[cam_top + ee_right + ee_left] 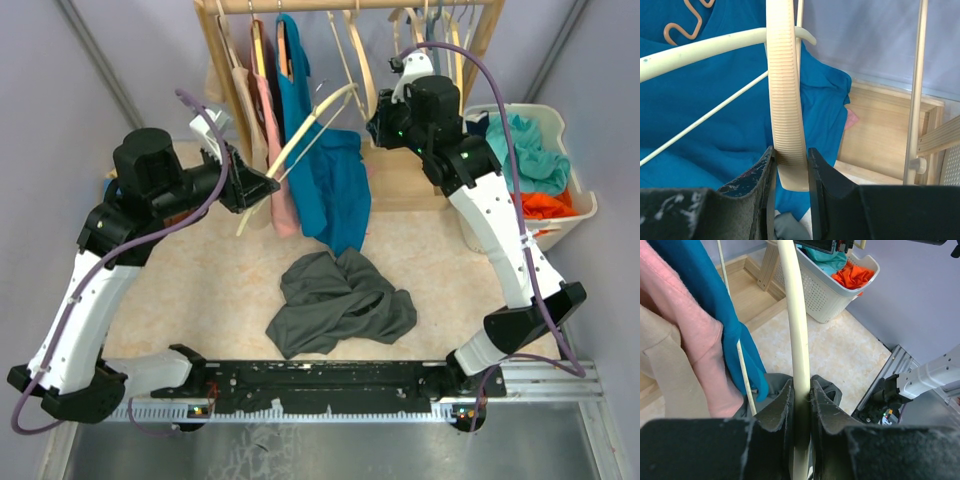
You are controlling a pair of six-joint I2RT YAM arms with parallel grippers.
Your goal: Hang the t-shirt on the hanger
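T-shirt (pixel 340 300) down on the table (pixel 190 290), a dark grey crumpled heap just toward 6 o'clock of centre in the overhead view, and neither gripper is touching it. Up at 10 o'clock from it, the left gripper (pixel 801 385) is clenched on the hanger (pixel 798 325), both fingers pressed against the smooth cream arm. That arm slants across the pink garment (pixel 272 140) and the teal shirt (pixel 335 175), which hang at 12 o'clock. Over at 1 o'clock, the right gripper (pixel 790 157) pinches the lower end of a ribbed pale hanger (pixel 785 90), and the smooth hanger's tip crosses just behind it. Laundry basket (pixel 580 210) at 2 o'clock, with teal and orange clothes inside.
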